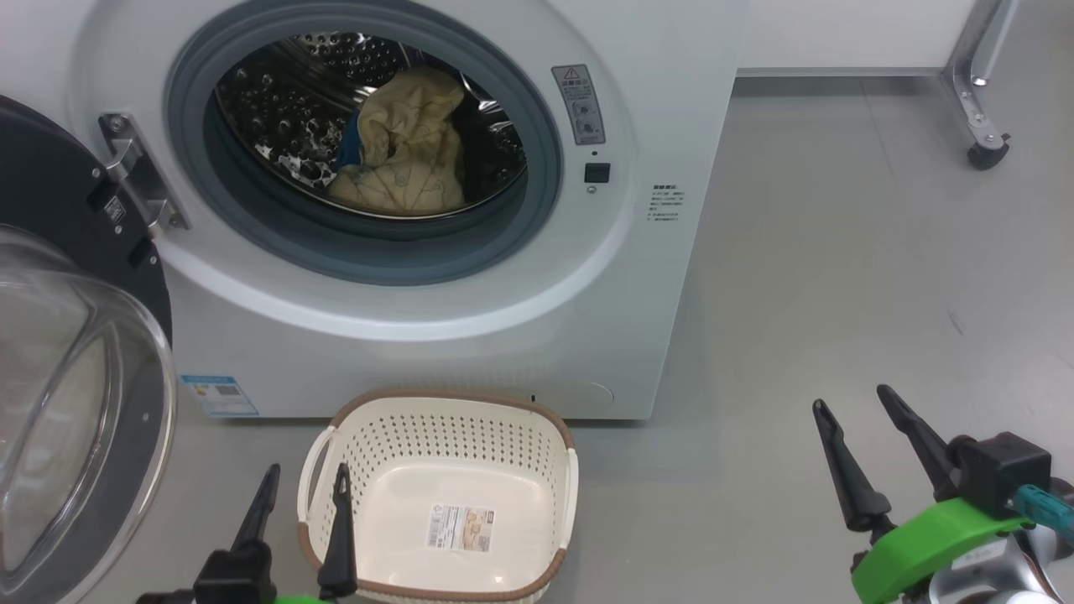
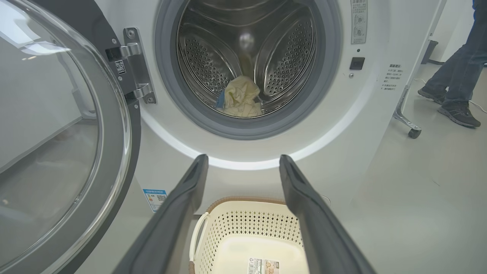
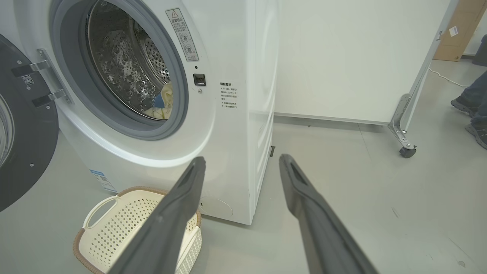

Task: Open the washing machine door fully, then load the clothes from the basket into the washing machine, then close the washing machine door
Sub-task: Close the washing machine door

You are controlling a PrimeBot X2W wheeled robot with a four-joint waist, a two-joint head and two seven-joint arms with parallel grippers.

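The white washing machine (image 1: 470,335) stands with its door (image 1: 75,403) swung wide open to the left, its glass bowl bulging toward me. Pale yellow clothes (image 1: 411,147) with blue trim lie inside the steel drum, also seen as clothes (image 2: 243,97) and clothes (image 3: 163,104). On the floor in front sits the cream basket (image 1: 445,419), holding nothing but a sticker on its floor. My left gripper (image 1: 306,482) hangs open over the basket's left rim. Open too, my right gripper (image 1: 852,398) hovers above bare floor to the right of the machine.
A metal frame leg on a caster (image 1: 986,151) stands at the back right by a white wall panel. A person's legs and shoes (image 2: 456,83) are on the floor to the right. Grey floor stretches right of the machine.
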